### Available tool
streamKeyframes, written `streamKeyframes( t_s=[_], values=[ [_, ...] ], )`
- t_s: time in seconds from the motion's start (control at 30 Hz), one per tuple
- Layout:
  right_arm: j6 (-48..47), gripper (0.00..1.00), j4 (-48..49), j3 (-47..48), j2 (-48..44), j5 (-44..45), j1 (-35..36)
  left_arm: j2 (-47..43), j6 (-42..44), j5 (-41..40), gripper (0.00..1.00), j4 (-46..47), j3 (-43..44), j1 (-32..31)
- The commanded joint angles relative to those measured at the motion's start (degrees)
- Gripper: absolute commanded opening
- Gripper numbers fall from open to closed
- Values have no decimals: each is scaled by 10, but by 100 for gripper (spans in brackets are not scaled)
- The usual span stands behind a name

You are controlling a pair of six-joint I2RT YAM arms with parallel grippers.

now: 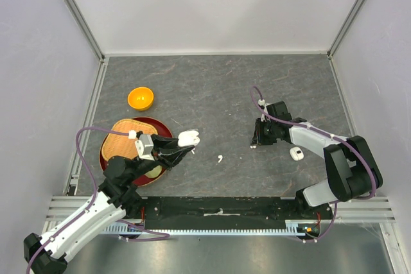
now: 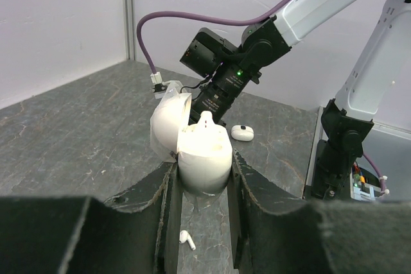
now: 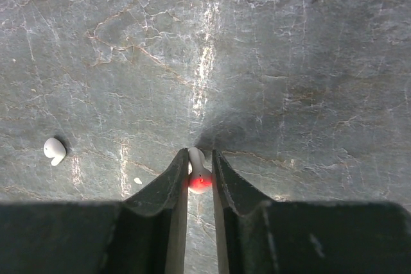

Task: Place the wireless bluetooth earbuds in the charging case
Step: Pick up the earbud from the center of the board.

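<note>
Lab robot cell: plain white panel walls [image 1: 212, 4], aluminium extrusion posts [image 1: 76, 12], grey marbled tabletop [image 1: 212, 88], slotted metal mounting rail [image 1: 218, 213] at near edge.

The left gripper [image 2: 202, 170] clamps an open charging case [image 2: 204, 155]. One earbud [image 2: 187, 240] lies on the table [image 2: 77, 113] beneath; a closed case [image 2: 242, 133] sits beyond.

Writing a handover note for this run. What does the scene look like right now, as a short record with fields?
left gripper: shut on open charging case, lid up
right gripper: shut on earbud, pointing down, low over the table
loose earbud: lying on the table between the two grippers
closed case: on the table beside the right arm
other items: orange bowl, red tray, both far left
</note>
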Motion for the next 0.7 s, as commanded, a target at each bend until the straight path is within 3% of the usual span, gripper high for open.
streamKeyframes(
  t_s=[0.0,0.3,0.67],
  values=[
    [6,27,2,-3,-9,3,1,1,-16,0,2,27,0,-2],
    [17,32,10,-4,-9,-1,1,4,-15,-1,2,27,2,-2],
    [14,22,5,-2,-16,-4,1,1,-17,-1,2,24,1,-2]
  ],
)
